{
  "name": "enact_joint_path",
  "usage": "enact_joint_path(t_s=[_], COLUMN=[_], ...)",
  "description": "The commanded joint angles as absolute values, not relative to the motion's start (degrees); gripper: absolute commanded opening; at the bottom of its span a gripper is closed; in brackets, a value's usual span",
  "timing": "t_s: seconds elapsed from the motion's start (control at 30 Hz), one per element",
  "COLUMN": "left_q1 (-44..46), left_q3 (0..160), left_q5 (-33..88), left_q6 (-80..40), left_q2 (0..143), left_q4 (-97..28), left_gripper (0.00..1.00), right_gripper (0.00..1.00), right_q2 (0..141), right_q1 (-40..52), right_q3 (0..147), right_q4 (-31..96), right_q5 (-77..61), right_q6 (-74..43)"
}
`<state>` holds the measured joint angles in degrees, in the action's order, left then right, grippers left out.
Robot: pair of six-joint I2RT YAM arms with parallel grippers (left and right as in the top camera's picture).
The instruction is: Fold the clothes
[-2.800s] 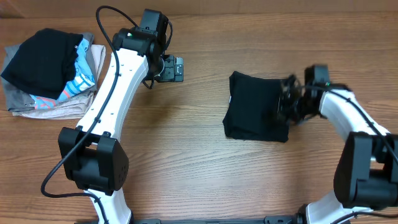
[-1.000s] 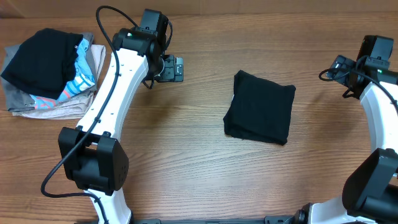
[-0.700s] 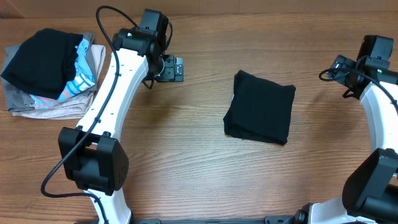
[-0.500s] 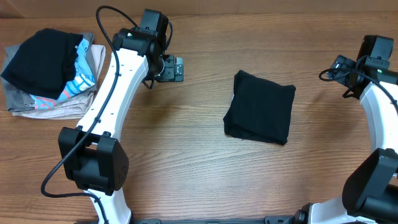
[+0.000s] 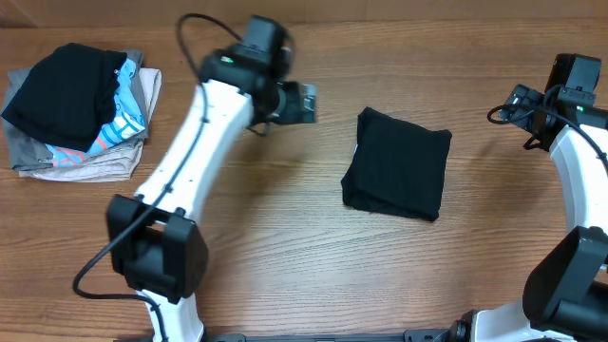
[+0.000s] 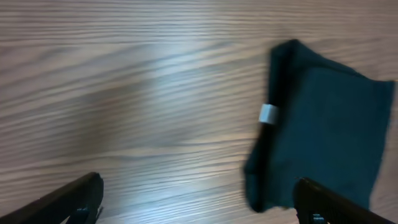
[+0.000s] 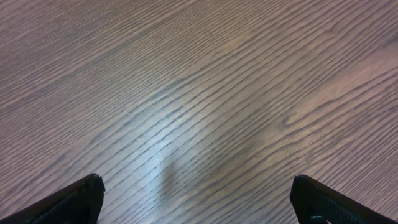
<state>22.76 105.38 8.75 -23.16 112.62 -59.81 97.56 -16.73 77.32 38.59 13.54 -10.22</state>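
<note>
Folded black T-shirt near left fingers, spread wide, empty; right fingers likewise, farther off

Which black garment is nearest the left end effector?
The folded black T-shirt alone at mid-table; the other black garment lies folded atop the pile at the far left.

White arm links, black joint housings, looping black cables, black left hand
</note>
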Motion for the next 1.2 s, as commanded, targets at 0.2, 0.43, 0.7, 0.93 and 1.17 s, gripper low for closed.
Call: enact_joint_path(t_s=[0.2, 0.43, 0.7, 0.93, 1.17], left_q1=[37.1, 43.2, 43.6, 43.6, 43.6], left_q3=[100.3, 99.9, 99.9, 99.8, 99.9], left_q5=[0.5, -1.4, 0.6, 2.3, 2.6], left_q6=[-33.9, -35.0, -35.2, -35.2, -35.2], left_q2=[113.6, 121.0, 130.7, 133.8, 133.8], left_q4=[-50.3, -47.2, -48.0, -49.1, -50.0], left_gripper=[1.00, 1.00, 1.00, 0.98, 0.54], right_gripper=[1.00, 1.00, 1.00, 1.00, 1.00], right_q2=[97.6, 97.6, 97.6, 97.6, 97.6], right_q1=[-16.6, -16.6, -16.6, -16.6, -16.6], right_q3=[77.3, 77.3, 77.3, 77.3, 77.3], right_q4=[38.2, 38.2, 38.2, 38.2, 38.2], right_q5=[14.0, 14.0, 14.0, 14.0, 14.0], right_q6=[-10.1, -10.1, -10.1, -10.1, -10.1])
